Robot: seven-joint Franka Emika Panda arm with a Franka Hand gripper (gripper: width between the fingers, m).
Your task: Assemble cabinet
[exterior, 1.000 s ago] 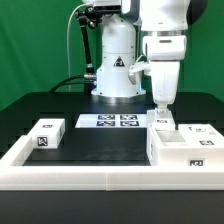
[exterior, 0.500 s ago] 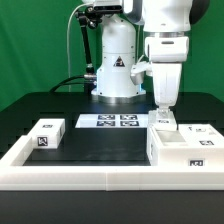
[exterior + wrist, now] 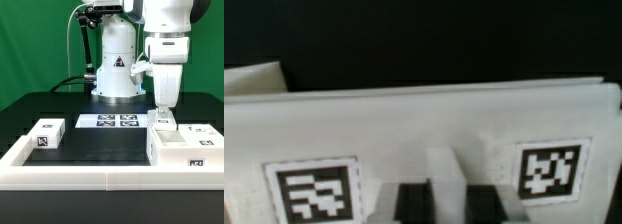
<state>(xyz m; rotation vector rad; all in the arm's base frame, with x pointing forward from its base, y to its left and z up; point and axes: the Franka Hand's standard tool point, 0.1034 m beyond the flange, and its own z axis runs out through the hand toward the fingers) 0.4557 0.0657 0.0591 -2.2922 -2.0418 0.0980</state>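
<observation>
- On the exterior view's right, the gripper (image 3: 160,109) hangs just over the cabinet (image 3: 176,152); its fingers (image 3: 411,203) are pinching something.
- Square black-and-white tags (image 3: 313,190) mark the cabinet's face.
- The marker board (image 3: 108,121) lies mid-table.
- The robot base (image 3: 117,75) carries a triangular warning sticker (image 3: 118,62).

- Gripper (image 3: 161,108) points down, tips at small block (image 3: 163,122) behind cabinet box (image 3: 185,150), ext. view's right.
- Tagged block (image 3: 47,134) on ext. view's left, well apart.
- Marker board (image 3: 108,121) flat on black table (image 3: 100,145), btwn them.
</observation>
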